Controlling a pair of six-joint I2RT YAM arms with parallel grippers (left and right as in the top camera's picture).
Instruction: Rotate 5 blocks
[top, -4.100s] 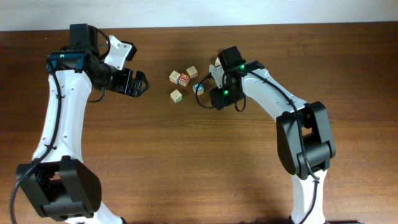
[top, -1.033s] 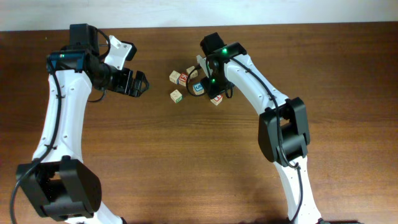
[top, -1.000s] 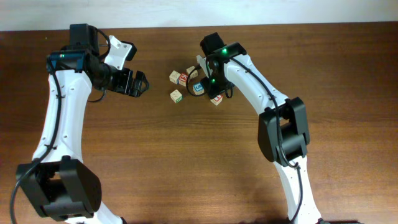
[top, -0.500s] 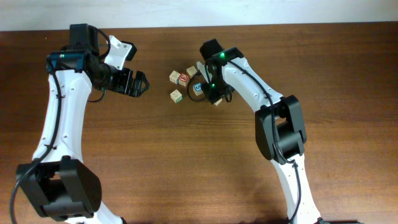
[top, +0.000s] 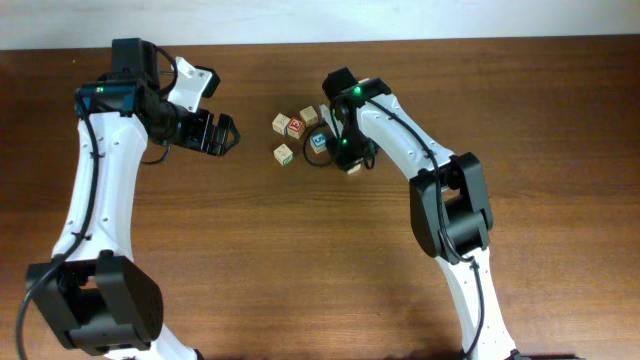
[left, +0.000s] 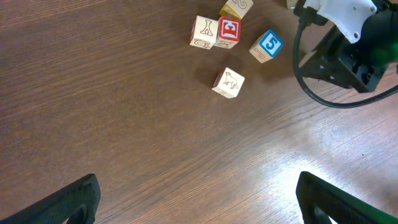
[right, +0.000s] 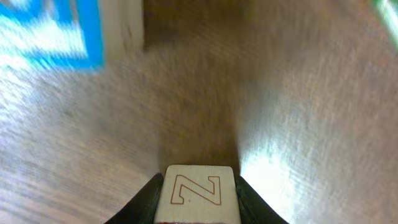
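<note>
Your left gripper (top: 224, 133) hangs wide open with nothing in it, well apart from the blocks, so leave it there. The blocks sit loose on the table (top: 300, 260), near the middle at the far side. First comes the I block (left: 203, 32), with a thin "I" drawn on it. The red block (left: 229, 33) touches it and has a white mark that may be an "E". In front of those two is the animal block (left: 228, 82), with a small beast drawn on it. Behind is a yellow-marked block (left: 236, 7), but I cannot read it. Next is the 5 block (left: 266, 46), with a big blue "5". Your right gripper (right: 197, 183) is near the middle, and its fingers (right: 152, 193) hug both sides of the Z block (right: 196, 202). That mark could be an "N" on its side. This block looks like the one to turn now. Squeeze evenly and turn it slowly and flat. Stay clear of the 5 block, which is just beside it. Set it down flat before you let go.
</note>
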